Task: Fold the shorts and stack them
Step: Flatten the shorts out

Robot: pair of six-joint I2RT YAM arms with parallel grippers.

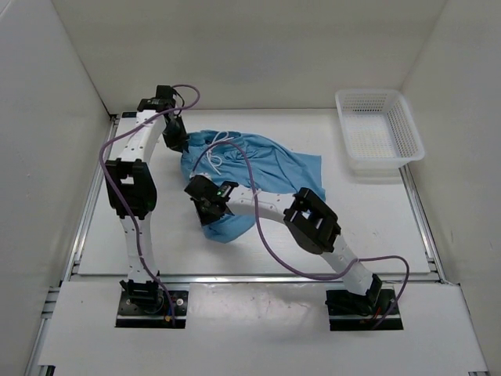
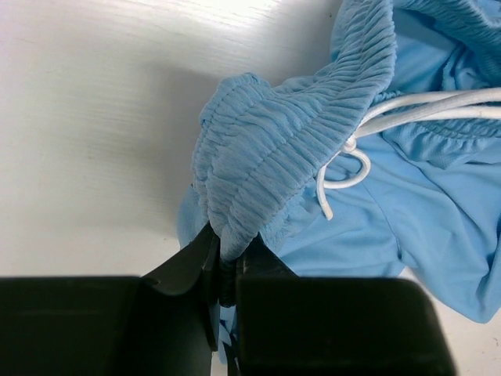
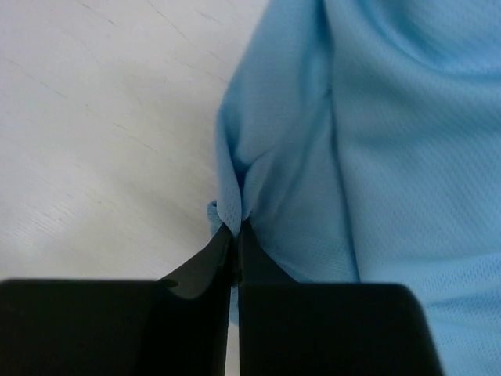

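left gripper [image 1: 174, 135] is pinching waistband [image 2: 282, 149] at 10 o'clock of shorts [image 1: 270, 166] | right gripper [image 1: 206, 205] is pinching hem [image 3: 235, 200] at 7 o'clock | cloth is trailing toward 3 o'clock

No text, label or number (in any view) can be read.

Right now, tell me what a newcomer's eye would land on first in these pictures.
The crumpled sky-blue shorts stand out in the middle of the white table. Both arms pinch them: the left gripper is shut on the gathered waistband at the far side, the right gripper on a thin fabric edge nearer the bases. A white mesh basket sits apart at the far right corner.
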